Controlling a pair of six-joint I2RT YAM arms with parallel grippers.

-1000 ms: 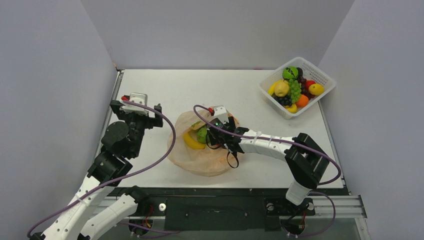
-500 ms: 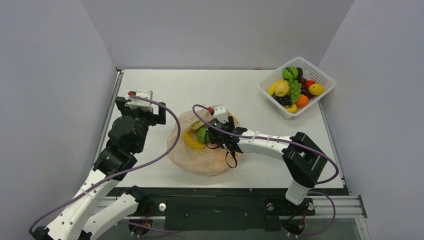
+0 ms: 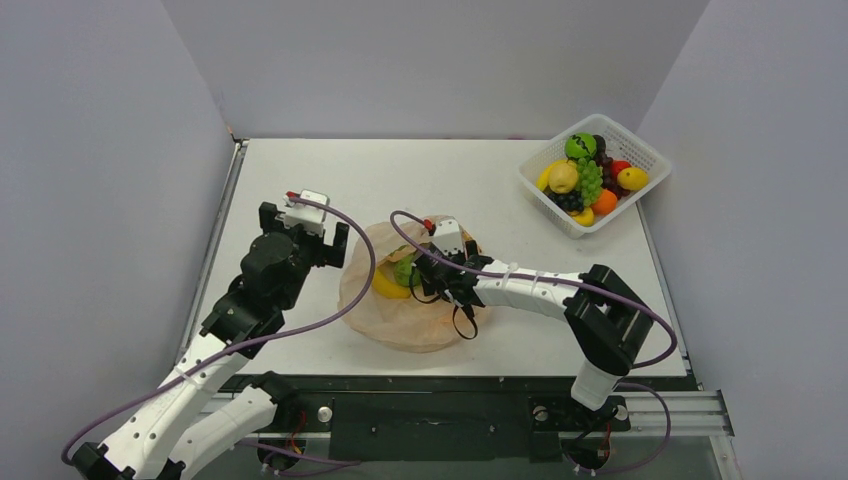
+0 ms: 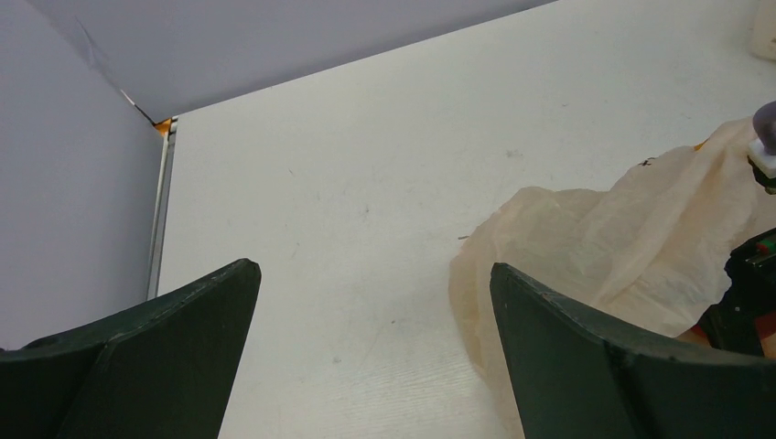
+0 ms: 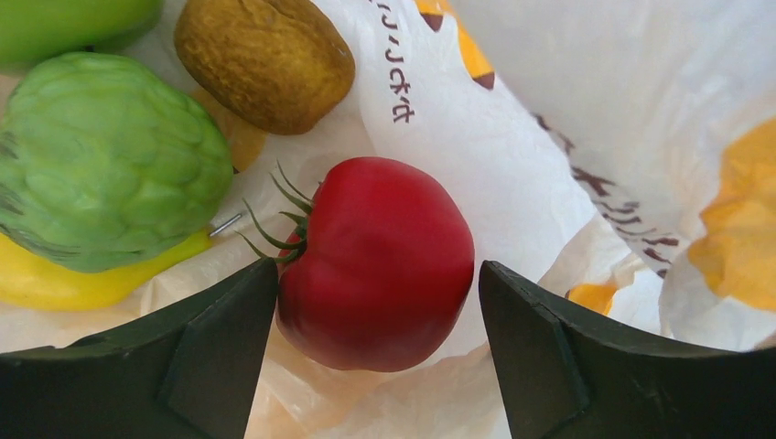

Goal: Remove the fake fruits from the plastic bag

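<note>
On the white table point(image 3: 520, 190), a peach plastic bag point(image 3: 400, 325) lies near the middle, fake fruits point(image 3: 403, 271) inside.
Your left gripper point(image 4: 371, 272) hangs wide open, empty, beside the bag. Your right gripper point(image 5: 377, 274), inside it, straddles a red fruit point(image 5: 384, 238) with fingers spread, not clamped; a green fruit point(image 5: 101, 174) and a brown fruit point(image 5: 265, 59) sit alongside.

Right wrist view: banana point(image 5: 55, 279) mostly covered by scaly green fruit point(image 5: 105, 160); smooth green fruit point(image 5: 64, 23) cut off by top edge. Top view: red tomato-like fruit point(image 5: 375, 265) hidden beneath right arm point(image 3: 520, 285). Left wrist view: plastic bag point(image 4: 622, 247) runs off right edge.
</note>
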